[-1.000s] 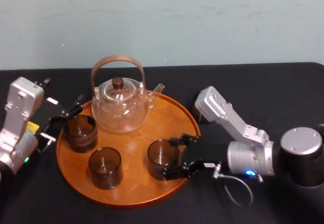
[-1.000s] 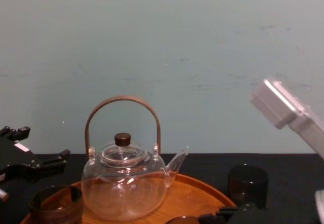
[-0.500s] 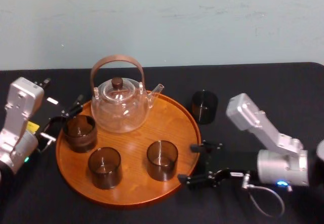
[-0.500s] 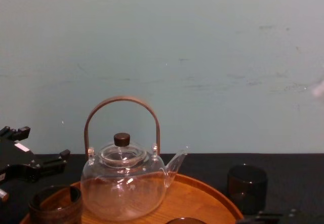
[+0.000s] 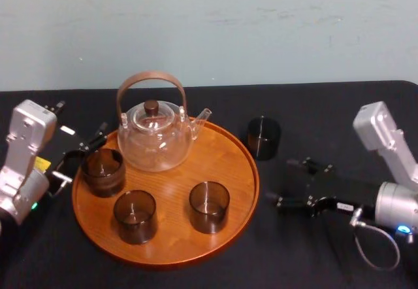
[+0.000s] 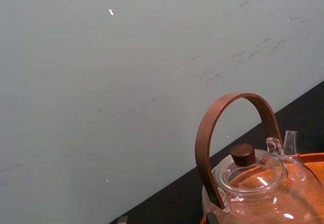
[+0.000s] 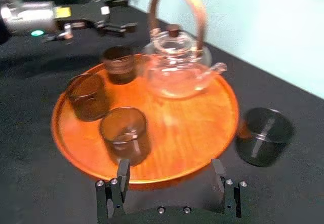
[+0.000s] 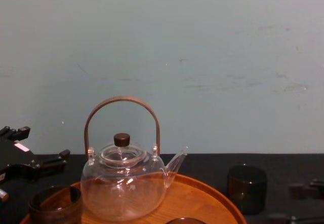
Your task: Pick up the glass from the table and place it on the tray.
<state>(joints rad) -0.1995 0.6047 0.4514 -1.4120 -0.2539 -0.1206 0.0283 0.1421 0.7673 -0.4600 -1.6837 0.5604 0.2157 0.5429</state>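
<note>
One dark glass [image 5: 264,137] stands on the black table [image 5: 326,112], just right of the round wooden tray [image 5: 219,158]; it also shows as the glass [image 7: 264,135] beside the tray [image 7: 202,117] and as the glass [image 8: 246,187]. Three more glasses stand on the tray: one [image 5: 209,206], another [image 5: 135,216] and a third [image 5: 103,170]. My right gripper [image 5: 292,183] hovers open and empty over the table, right of the tray and nearer me than the lone glass; its fingertips [image 7: 116,183] frame the tray's edge. My left gripper [image 5: 83,155] stays open at the tray's left rim.
A clear glass teapot [image 5: 155,135] with a brown hoop handle occupies the back of the tray, seen too as the teapot [image 8: 124,183] and the teapot [image 6: 253,183]. A pale wall rises behind the table. Black cloth stretches right of the tray.
My right gripper has drawn back to the right, off the tray and onto the table side, leaving the glass it had straddled standing on the tray. The left arm is unmoved.
</note>
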